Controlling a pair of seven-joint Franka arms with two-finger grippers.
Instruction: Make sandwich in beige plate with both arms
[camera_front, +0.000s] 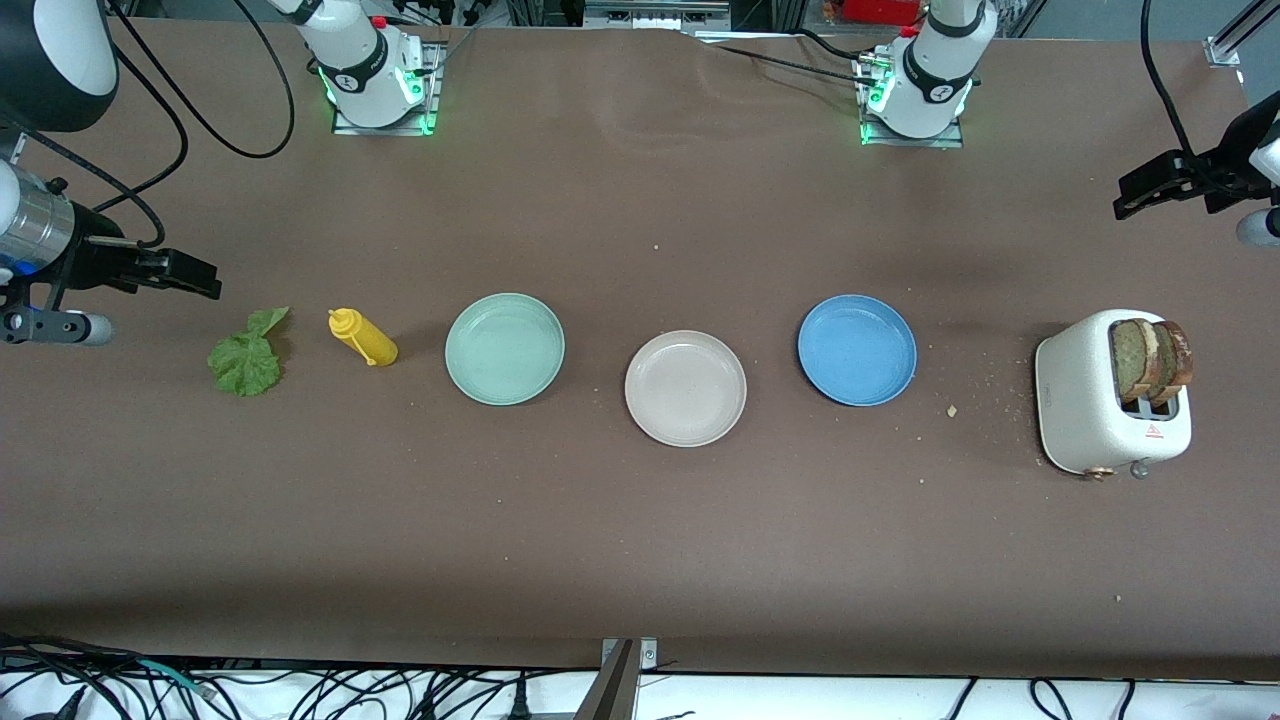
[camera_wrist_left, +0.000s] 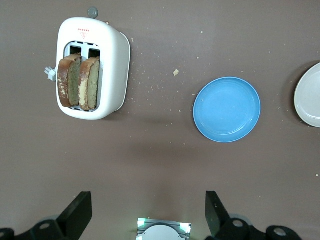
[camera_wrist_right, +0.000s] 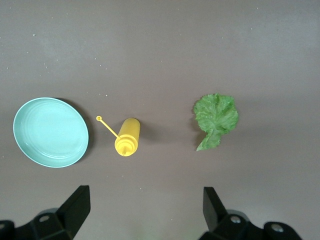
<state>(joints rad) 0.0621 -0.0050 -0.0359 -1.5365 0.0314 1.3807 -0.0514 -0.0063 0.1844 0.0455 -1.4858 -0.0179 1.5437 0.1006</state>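
Note:
The beige plate (camera_front: 686, 388) sits bare at mid-table, between a mint-green plate (camera_front: 505, 349) and a blue plate (camera_front: 857, 350). No sandwich is in view. Two toast slices (camera_front: 1150, 360) (camera_wrist_left: 79, 82) stand upright in a white toaster (camera_front: 1112, 392) at the left arm's end. A lettuce leaf (camera_front: 245, 355) (camera_wrist_right: 216, 119) lies flat at the right arm's end. My left gripper (camera_front: 1140, 192) (camera_wrist_left: 148, 210) hovers open above the table by the toaster. My right gripper (camera_front: 195, 275) (camera_wrist_right: 145, 207) hovers open above the table by the lettuce. Neither holds anything.
A yellow squeeze bottle (camera_front: 362, 338) (camera_wrist_right: 127, 137) stands upright between the lettuce and the mint-green plate. Crumbs (camera_front: 951, 410) dot the table between the blue plate and the toaster. Cables hang along the table edge nearest the front camera.

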